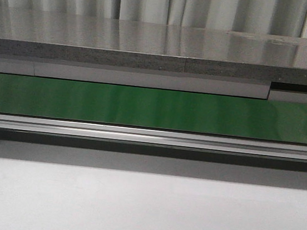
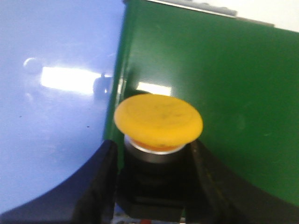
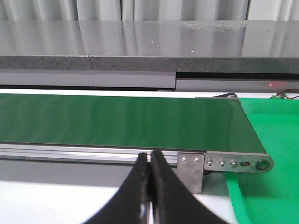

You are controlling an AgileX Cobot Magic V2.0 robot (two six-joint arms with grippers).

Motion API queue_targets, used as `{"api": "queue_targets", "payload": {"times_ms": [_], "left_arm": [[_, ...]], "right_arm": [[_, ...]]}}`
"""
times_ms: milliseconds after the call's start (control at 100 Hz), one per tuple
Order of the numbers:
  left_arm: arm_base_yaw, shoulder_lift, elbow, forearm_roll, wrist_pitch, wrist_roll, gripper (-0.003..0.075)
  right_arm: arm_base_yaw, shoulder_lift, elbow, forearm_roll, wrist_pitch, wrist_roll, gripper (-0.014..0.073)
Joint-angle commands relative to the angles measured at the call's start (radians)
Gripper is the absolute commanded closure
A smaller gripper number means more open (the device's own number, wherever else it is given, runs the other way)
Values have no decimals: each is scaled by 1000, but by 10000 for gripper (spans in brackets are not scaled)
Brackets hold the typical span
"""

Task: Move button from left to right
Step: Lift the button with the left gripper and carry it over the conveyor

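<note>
Green belt bare | left tool grips button, base hidden | right tool closed, empty

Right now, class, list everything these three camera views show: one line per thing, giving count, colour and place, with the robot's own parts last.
Button: one, yellow-orange cap on a black body, held in the left pincer above the conveyor belt's edge.
Conveyor belt: one, dark green, running across the middle of the front view.
Belt frame: one, silver metal rail along the belt's near edge.
Green mat: one, bright green, past the belt's right end.
Grey shelf: one, speckled grey, behind the belt.
Table: one, white, in front of the belt.
Left pincer: one, black, shut on the button.
Right pincer: one, black, fingers together, empty, in front of the belt.
</note>
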State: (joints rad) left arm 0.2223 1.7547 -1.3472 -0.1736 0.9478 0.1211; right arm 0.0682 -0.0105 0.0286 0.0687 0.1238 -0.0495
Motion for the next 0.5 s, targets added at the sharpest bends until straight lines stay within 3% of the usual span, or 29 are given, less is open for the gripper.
{"api": "queue_targets", "payload": {"times_ms": [0, 310, 400, 490], "left_arm": [[-35, -47, -29, -20, -17, 7, 732], [-56, -39, -29, -18, -28, 9, 689], [-56, -39, -29, -23, -28, 20, 606], [-56, -39, -29, -28, -28, 31, 469]], "right_arm": [[-1, -20, -15, -4, -86, -6, 662], [-1, -20, -15, -4, -86, -6, 662], [-1, -20, -15, -4, -86, -6, 662], [-1, -20, -15, -4, -86, -6, 662]]}}
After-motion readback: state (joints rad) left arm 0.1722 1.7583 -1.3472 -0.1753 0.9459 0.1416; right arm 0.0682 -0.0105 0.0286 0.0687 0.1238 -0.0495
